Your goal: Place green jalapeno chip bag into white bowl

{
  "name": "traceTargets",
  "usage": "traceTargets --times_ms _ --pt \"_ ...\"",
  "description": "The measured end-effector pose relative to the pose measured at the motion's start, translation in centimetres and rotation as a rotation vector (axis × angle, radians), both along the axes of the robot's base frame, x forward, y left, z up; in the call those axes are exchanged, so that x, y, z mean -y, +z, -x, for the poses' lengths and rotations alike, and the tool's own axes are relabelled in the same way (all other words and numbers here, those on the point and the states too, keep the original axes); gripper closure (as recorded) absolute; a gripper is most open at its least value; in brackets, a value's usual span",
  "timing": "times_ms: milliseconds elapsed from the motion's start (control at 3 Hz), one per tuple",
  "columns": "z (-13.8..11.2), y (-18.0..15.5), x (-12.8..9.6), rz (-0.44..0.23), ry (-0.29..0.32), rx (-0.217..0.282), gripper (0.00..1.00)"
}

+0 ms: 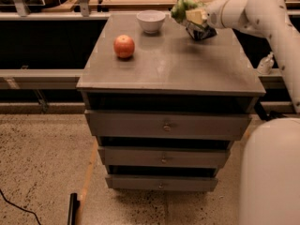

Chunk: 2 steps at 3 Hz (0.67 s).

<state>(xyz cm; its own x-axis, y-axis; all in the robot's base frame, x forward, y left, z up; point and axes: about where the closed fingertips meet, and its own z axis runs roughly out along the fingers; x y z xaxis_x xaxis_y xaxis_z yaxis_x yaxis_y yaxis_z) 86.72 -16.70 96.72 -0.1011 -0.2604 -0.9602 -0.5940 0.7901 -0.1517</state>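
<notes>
In the camera view, upper right of the frame, the hand (pixel 197 24) is clamped on the green jalapeno chip bag (pixel 182 6), holding it above the desk (pixel 187 64) just right of the white bowl (pixel 151 20). Released short, the bag would likely catch the rim and tip the light bowl, or slide onto the desk. The bag looks glossy and crumpled, light green
</notes>
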Motion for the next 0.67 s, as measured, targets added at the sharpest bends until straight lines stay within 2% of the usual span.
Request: traceTargets --times_ms 333,667 --pt "-3.2 2.7 -2.7 -0.020 -0.065 0.047 1.00" --pt "-6.3 4.5 -3.5 -0.054 -0.169 0.076 1.00"
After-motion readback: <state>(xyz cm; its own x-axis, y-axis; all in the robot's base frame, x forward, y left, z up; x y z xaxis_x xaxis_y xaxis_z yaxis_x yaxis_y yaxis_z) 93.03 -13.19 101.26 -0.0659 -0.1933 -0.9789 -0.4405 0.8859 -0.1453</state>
